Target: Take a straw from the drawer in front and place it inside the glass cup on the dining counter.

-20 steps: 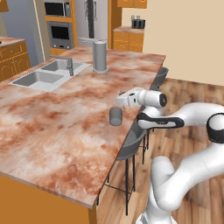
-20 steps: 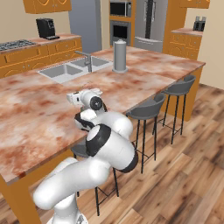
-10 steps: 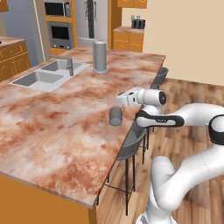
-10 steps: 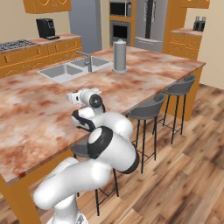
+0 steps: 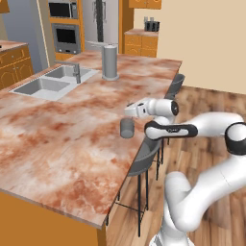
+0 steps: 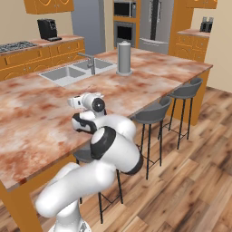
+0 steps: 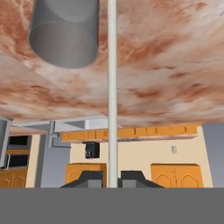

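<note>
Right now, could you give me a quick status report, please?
Hand shut on straw. Glass cup upright on dining counter, beside the straw, not under it. Nothing in the way.

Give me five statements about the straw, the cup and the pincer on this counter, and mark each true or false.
1. The pincer is shut on the straw. True.
2. The straw already stands inside the cup. False: in the hand view it runs beside the cup, outside it.
3. The cup lies tipped over on the counter. False: it stands upright.
4. A taller grey cylinder stands on the counter near the sink. True.
5. The cup stands in the sink. False: it stands on the counter, near the edge with the stools.
</note>
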Available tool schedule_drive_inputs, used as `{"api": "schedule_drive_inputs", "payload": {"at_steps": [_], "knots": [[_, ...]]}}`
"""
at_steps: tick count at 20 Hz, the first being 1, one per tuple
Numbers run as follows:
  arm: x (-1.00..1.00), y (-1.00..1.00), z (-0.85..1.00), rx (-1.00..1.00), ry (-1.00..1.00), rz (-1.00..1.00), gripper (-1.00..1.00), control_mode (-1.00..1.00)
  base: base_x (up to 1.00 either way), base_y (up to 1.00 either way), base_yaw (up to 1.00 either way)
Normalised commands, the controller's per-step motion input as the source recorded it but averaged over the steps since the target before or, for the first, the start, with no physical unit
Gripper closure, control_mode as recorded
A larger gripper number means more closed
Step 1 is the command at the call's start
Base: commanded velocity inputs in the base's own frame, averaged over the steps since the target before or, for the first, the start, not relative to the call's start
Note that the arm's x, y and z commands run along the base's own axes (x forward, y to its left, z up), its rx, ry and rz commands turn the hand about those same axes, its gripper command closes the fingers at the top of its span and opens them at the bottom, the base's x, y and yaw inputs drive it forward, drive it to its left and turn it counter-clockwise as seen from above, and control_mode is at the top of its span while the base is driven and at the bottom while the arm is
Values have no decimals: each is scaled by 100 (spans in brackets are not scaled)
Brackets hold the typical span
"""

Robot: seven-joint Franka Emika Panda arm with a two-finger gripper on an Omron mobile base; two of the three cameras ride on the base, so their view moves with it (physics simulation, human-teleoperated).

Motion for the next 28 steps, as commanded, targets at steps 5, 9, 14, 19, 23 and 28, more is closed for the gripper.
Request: {"api": "schedule_drive_inputs", "payload": {"at_steps": [5, 9, 14, 19, 23, 28], "knots": [[25, 1, -18, 0, 0, 2, 100, -100, 0, 0, 0], [25, 0, -38, 0, 0, 4, 100, -100, 0, 0, 0], [17, 0, -16, 0, 0, 4, 100, -100, 0, 0, 0], [16, -2, 24, 2, -1, 1, 100, -100, 0, 0, 0], [29, -8, 46, 4, 0, 0, 100, -100, 0, 0, 0], [44, -4, 2, 1, 0, 2, 100, -100, 0, 0, 0]]}}
